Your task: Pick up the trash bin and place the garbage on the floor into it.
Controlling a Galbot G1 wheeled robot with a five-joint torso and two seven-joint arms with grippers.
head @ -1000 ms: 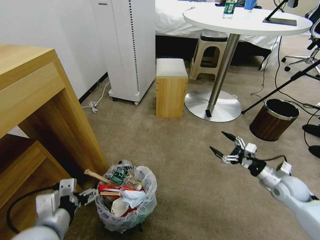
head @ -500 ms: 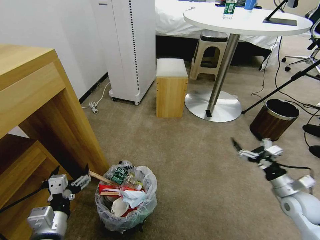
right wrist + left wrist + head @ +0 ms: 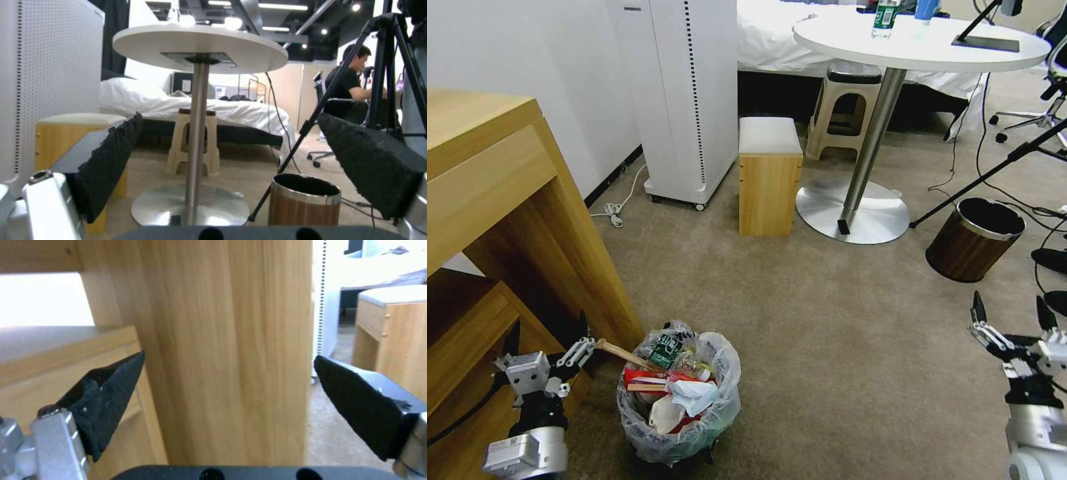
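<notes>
— Left gripper?
— Fingers spread, empty, tips pointing toward the wooden desk leg, just beside the trash bin.
— And the bin?
— Upright on the floor by the desk's corner, stuffed with garbage; a wooden stick lies slanted, its end poking toward the desk. Its base is hidden under the bag.
— Right gripper?
— Spread wide, well apart, near the brown bin.
</notes>
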